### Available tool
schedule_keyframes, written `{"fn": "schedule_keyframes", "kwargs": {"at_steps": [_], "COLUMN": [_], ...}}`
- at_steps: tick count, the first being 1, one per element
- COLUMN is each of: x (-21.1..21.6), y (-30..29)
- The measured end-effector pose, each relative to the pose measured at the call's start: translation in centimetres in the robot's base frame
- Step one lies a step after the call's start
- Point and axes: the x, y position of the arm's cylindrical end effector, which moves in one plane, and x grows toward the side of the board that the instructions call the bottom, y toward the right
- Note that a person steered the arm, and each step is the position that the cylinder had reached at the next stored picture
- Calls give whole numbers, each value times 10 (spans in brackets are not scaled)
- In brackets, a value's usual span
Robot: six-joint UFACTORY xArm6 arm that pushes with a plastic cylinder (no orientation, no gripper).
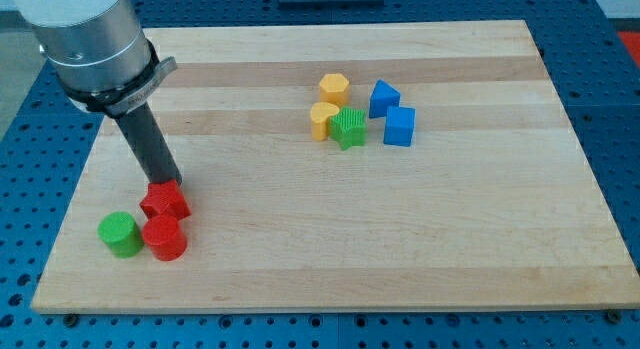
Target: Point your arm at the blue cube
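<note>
Wooden board (300,259) sitting on a blue perforated bench (615,139), and that board is the only thing carrying anything, so here's what's on it. No bins or trays anywhere, just 8 blocks in 2 bunches.

Bunch 1 is at the view's lower left: a red star-ish block (165,201), a red cylinder (165,238) touching it just below, and a green cylinder (120,234) just beside the red cylinder on its left.

Bunch 2 is up toward the view's top, a bit right of centre: a yellow hexagon-looking block (334,87), a yellow rounded block (323,119) right under it, a green star (349,128) pressed against that one, then the 2 blues. The blue cube (400,126) is the rightmost of the cluster, just right of the green star with a small gap. Another blue block (383,97), more angular, sits just above it and looks like it's nearly touching.

My tip (168,183) is down at the top edge of the red star-ish block, touching or as good as. That's well apart from the blue cube, way over on the view's left. No fingers on this arm, it's just a dark rod, so nothing to be apart or clamped.
</note>
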Motion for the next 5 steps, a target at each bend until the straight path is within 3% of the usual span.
{"fn": "schedule_keyframes", "kwargs": {"at_steps": [1, 2, 5], "x": [-6, -8, -34], "y": [12, 68, 290]}}
